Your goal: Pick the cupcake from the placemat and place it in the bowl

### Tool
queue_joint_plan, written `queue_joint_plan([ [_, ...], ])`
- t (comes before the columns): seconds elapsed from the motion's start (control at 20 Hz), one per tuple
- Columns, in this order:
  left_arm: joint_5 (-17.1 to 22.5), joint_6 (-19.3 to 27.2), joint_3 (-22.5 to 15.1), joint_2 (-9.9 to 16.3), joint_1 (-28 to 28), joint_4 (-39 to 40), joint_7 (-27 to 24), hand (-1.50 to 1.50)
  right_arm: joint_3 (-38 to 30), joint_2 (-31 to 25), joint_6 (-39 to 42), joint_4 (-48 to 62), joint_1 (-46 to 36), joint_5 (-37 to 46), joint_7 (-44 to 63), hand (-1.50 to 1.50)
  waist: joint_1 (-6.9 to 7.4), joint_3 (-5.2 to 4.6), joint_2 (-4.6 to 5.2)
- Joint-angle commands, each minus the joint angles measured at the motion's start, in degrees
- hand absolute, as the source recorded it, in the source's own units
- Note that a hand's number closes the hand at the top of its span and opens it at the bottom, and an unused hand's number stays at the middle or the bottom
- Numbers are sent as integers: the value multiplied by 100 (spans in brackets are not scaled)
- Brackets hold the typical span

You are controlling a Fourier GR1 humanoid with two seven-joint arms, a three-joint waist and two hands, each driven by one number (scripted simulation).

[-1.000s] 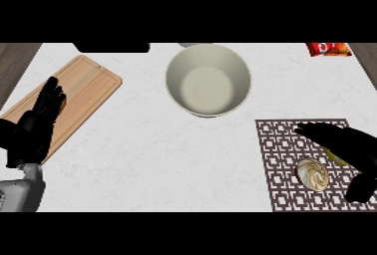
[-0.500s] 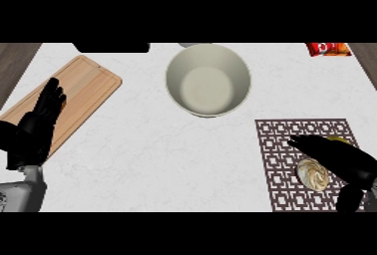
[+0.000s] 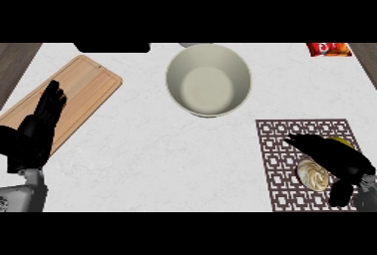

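The robot's black right hand [image 3: 335, 159] lies over the dark lattice-patterned placemat [image 3: 283, 149] at the lower right, its fingers reaching up and to the left while the thumb [image 3: 340, 191] hangs down toward the lower edge; the hand is still open, the fingers stretched out straight above the small cream-frosted cupcake [image 3: 313, 175], which sits on the placemat just below the fingers and left of the thumb, partly covered by the hand. Whether the hand actually touches the cupcake is hard to make out. A small yellow thing [image 3: 337, 142] peeks out just above the hand, mostly hidden by it. Up and to the left of this hand, well apart across bare white marbled counter [image 3: 162, 149], stands the large pale cream oval bowl [image 3: 208, 79], upright. The black left hand [image 3: 37, 134] rests at the left edge, fingers straight, close together and pointing up, over the light wooden cutting board [image 3: 81, 94]; its grey forearm is cut off at the lower left corner. Far above the right hand, a red packet [image 3: 328, 49] is clipped at the counter's top edge, and a black object [image 3: 112, 47] is cut off at the top left.
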Motion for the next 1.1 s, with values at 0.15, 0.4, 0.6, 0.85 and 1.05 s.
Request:
queue_joint_plan([
  [0.15,49,-136,67,-133,60,-159,93,0,288,406,125,578,-309,283,-320,150,12,1,2],
  [0.4,-54,-152,146,-133,-31,1,-54,0,231,690,-480,1071,-321,400,-624,150,11,2,6],
  [0.6,-81,-133,262,-91,-248,77,148,0,17,647,-461,1356,-606,421,-799,150,15,2,7],
  [0.85,-157,-220,58,-124,-350,217,102,0,797,3089,-30,554,-1182,895,1932,150,205,-9,20],
  [1.05,-110,-287,-95,-288,-408,230,-35,0,1202,3144,-342,494,-1805,444,3211,150,502,-4,47],
])
